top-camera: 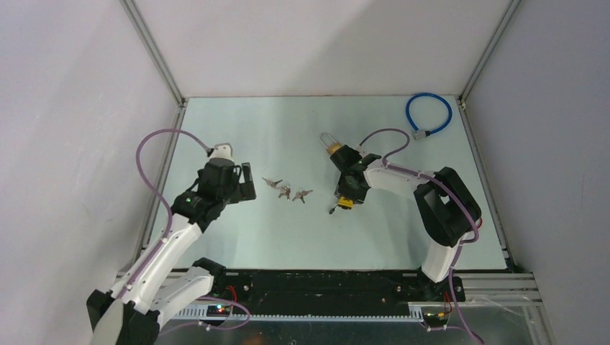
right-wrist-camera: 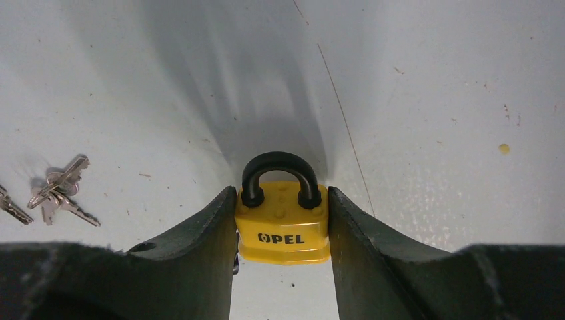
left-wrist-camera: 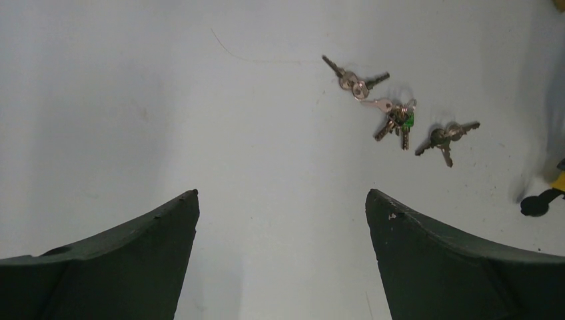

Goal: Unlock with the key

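Yellow padlock (right-wrist-camera: 283,230), "OPEL" on its face, black shackle (right-wrist-camera: 278,175) closed. It's clamped by the body between the two fingers of the right gripper (right-wrist-camera: 282,193), one finger flat on each side, shackle sticking out past the fingertips. From the top camera the padlock (top-camera: 346,203) sits mid-bench, a bit right of centre, low over the bench (top-camera: 288,237); can't tell if it touches the surface. Three bunches of keys (top-camera: 286,190) lie in a loose row just left of it, apart from each other and touched by nothing. The right wrist view catches the nearest bunch (right-wrist-camera: 60,190) at its left edge. Left gripper (top-camera: 244,183) is left of the keys, released, jaws spread wide with only bare bench between them, grasping nothing. In its wrist view the keys (left-wrist-camera: 396,120) lie ahead and to the right of the fingertips. What looks like a second lock with a silver shackle (top-camera: 329,142) sits just beyond the right wrist, partly hidden. Blue cable loop (top-camera: 428,115) in the far right corner.
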Tool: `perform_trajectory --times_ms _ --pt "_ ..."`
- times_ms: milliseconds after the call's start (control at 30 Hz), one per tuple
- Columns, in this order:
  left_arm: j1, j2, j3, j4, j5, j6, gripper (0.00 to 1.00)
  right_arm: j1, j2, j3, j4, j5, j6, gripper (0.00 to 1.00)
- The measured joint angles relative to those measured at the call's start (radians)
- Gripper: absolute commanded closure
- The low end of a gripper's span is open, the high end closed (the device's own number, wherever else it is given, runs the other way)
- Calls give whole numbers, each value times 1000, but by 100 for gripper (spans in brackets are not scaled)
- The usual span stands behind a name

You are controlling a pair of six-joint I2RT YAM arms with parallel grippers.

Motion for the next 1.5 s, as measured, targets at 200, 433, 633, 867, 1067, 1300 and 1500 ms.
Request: perform_trajectory --times_ms 200,433,633,867,1067,1300,1500 --pt "-37 109 0 -5 38 -51 2 -2 7 4 26 -6 -2 16" --pt "-80 254 47 -7 46 -86 2 0 -23 12 42 -1 -27 7" --pt "-125 382 139 -5 54 -100 0 3 -175 -18 73 36 -123 6" --pt "-200 560 266 9 69 -80 11 -14 -430 -174 134 79 -221 6" --pt "-276 747 397 20 99 38 36 -48 -581 -304 146 117 -248 6" --pt "-309 899 499 29 156 148 50 -83 -673 -408 140 140 -235 6" --pt "-315 1001 535 28 191 189 54 -105 -750 -449 126 161 -228 6"
